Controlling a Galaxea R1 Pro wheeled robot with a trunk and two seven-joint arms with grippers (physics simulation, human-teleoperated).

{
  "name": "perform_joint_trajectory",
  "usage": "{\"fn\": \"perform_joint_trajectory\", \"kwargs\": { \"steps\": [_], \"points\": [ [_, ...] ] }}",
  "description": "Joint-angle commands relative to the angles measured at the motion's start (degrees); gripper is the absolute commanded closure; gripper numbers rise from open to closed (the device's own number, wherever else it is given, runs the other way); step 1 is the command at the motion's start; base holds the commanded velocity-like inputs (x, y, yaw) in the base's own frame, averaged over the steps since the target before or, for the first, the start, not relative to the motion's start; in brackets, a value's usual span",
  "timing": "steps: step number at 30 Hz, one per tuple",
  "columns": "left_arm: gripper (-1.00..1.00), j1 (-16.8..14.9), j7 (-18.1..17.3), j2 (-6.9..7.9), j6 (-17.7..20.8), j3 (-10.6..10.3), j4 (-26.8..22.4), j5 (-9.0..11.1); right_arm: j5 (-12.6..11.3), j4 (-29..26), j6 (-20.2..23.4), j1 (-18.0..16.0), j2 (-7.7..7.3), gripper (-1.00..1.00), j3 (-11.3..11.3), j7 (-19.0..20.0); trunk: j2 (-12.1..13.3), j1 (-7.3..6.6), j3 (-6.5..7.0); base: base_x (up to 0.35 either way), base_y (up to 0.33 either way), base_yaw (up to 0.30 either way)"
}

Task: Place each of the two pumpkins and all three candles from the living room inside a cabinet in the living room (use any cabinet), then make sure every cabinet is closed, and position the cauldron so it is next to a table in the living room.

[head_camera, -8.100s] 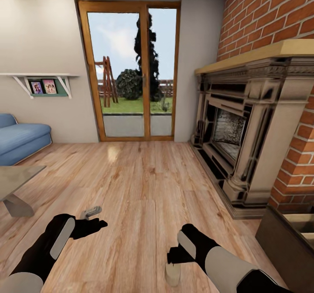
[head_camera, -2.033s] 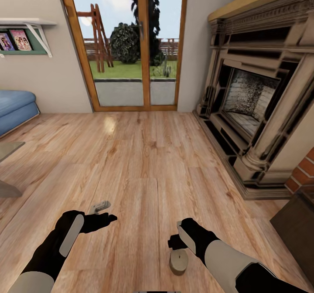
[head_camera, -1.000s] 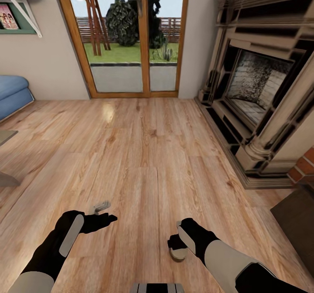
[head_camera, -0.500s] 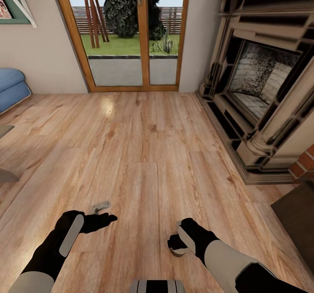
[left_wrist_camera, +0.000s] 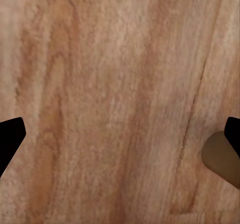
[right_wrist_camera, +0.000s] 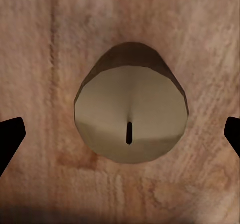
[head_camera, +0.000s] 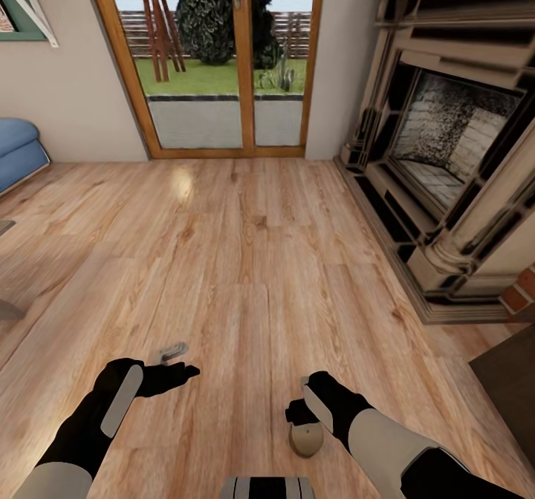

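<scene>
A tan candle [head_camera: 306, 441] with a small wick sits on the wood floor directly under my right gripper [head_camera: 299, 417]. In the right wrist view the candle [right_wrist_camera: 131, 119] shows its top face between the widely spread fingertips of the open right gripper [right_wrist_camera: 120, 134], and neither tip touches it. My left gripper [head_camera: 177, 360] hovers open over bare planks with nothing in it. In the left wrist view the left gripper [left_wrist_camera: 120, 136] is also open, and a tan rounded shape [left_wrist_camera: 219, 156] sits at the frame edge. A dark corner of the cabinet [head_camera: 509, 380] shows at the lower right. Pumpkins and cauldron are out of view.
A stone fireplace [head_camera: 446, 157] runs along the right wall. A glass patio door [head_camera: 223, 61] stands ahead and a blue sofa [head_camera: 18, 154] is at the left edge. A sliver of the table's grey leg [head_camera: 6, 310] shows at far left. Open floor lies ahead.
The whole view has shifted forward and downward, so door and fireplace look larger. Both arms hold the same pose. The candle stays under the right gripper and shows slightly more.
</scene>
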Motion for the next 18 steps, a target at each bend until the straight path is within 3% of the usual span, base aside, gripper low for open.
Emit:
{"fn": "perform_joint_trajectory", "kwargs": {
  "steps": [1,11,18],
  "points": [
    [-1.0,-0.02,0.19,0.0,0.26,0.05,-0.05,0.32,-0.61,-0.09,0.21,-0.02,-0.02,-1.0,0.37,-0.44,-0.02,-0.01,-0.04,0.019,0.0,0.0],
    [-1.0,-0.01,0.2,0.0,0.26,0.05,-0.02,0.32,-0.61,-0.1,0.21,-0.02,-0.02,-1.0,0.37,-0.44,-0.02,-0.01,-0.04,0.015,0.001,0.0],
    [-1.0,-0.01,0.2,0.0,0.26,0.08,0.03,0.32,-0.61,-0.1,0.21,-0.02,-0.02,-1.0,0.37,-0.44,-0.02,-0.01,-0.04,0.127,0.045,0.0]
  ]
}}
